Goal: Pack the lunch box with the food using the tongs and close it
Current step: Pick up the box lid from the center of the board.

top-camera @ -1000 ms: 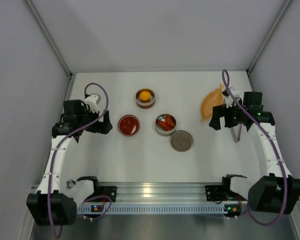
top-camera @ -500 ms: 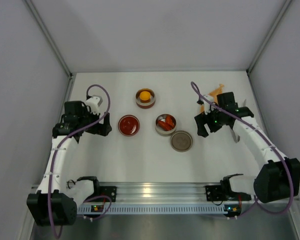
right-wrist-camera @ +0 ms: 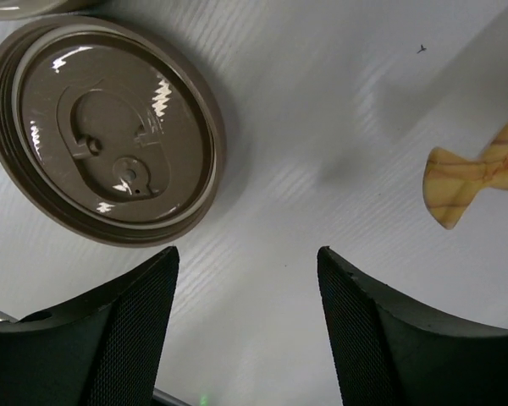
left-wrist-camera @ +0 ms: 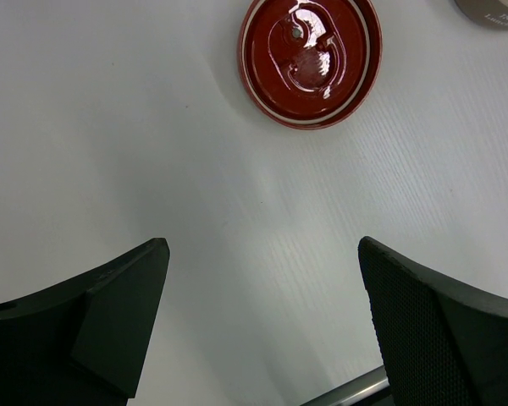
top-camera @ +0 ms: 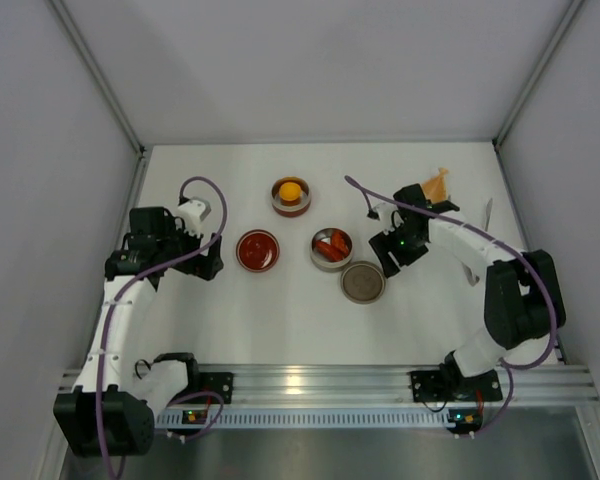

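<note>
The lunch box lies in parts. One tin point(top-camera: 291, 195) holds the round orange-yellow food lump, another tin point(top-camera: 331, 247) holds the longish red food. A red lid point(top-camera: 257, 250) point(left-wrist-camera: 309, 55) and a brown lid point(top-camera: 363, 282) point(right-wrist-camera: 110, 135) lie flat. My right gripper point(top-camera: 390, 250) point(right-wrist-camera: 247, 288) hangs open and empty just right of the brown lid. My left gripper point(top-camera: 205, 255) point(left-wrist-camera: 262, 288) is wide open and empty, left of the red lid. A short grey bit of the tongs point(top-camera: 472, 277) shows below my right forearm.
An orange leaf-shaped dish point(top-camera: 435, 187) point(right-wrist-camera: 483, 169) lies at the back right, partly behind my right arm. Grey walls close in the table on the left, back and right. The metal rail point(top-camera: 310, 385) with the arm bases runs along the near edge.
My right gripper has swung left from beside the leaf dish and tongs to the brown lid, its jaws narrowing. The left arm has barely moved.
</note>
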`<action>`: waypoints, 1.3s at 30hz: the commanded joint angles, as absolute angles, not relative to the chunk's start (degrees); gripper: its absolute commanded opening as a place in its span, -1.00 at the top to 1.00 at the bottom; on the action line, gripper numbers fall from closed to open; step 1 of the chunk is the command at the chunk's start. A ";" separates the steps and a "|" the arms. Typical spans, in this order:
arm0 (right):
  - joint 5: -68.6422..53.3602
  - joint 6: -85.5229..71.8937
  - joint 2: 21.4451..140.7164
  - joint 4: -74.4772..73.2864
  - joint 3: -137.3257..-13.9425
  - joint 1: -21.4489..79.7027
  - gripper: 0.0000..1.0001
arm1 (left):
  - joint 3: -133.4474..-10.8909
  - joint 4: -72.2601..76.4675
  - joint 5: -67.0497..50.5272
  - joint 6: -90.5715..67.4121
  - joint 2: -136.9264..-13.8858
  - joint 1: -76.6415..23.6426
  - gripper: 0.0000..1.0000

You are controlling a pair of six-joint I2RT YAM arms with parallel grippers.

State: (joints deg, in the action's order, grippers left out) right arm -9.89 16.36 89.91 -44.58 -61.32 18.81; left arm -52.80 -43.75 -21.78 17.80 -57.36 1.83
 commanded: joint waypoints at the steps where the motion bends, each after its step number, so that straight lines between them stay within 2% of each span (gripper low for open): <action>1: -10.28 15.12 91.93 -40.96 -65.65 20.30 -0.30 | -51.86 -42.54 -23.20 19.51 -56.51 1.85 -0.97; 16: -13.36 14.41 101.42 -40.69 -69.78 21.79 -0.05 | -52.29 -41.13 -24.08 18.81 -57.83 1.85 -0.96; 19: -13.18 14.50 102.48 -40.69 -69.87 23.02 0.07 | -52.38 -40.69 -24.61 17.93 -58.09 1.85 -0.96; 24: -12.13 14.76 103.80 -41.31 -70.22 24.17 0.44 | -53.08 -40.87 -27.42 17.40 -59.15 1.93 -0.97; 28: -10.64 15.90 103.27 -42.27 -69.88 24.17 0.98 | -53.70 -40.96 -29.53 17.23 -59.15 1.85 -0.96; 33: -10.11 22.75 96.60 -46.65 -68.99 24.17 1.00 | -53.61 -40.69 -32.95 16.26 -58.98 1.85 -0.96; 39: -14.14 31.46 86.50 -54.39 -74.16 24.26 1.00 | -52.03 -38.15 -42.17 13.90 -57.39 1.85 -0.96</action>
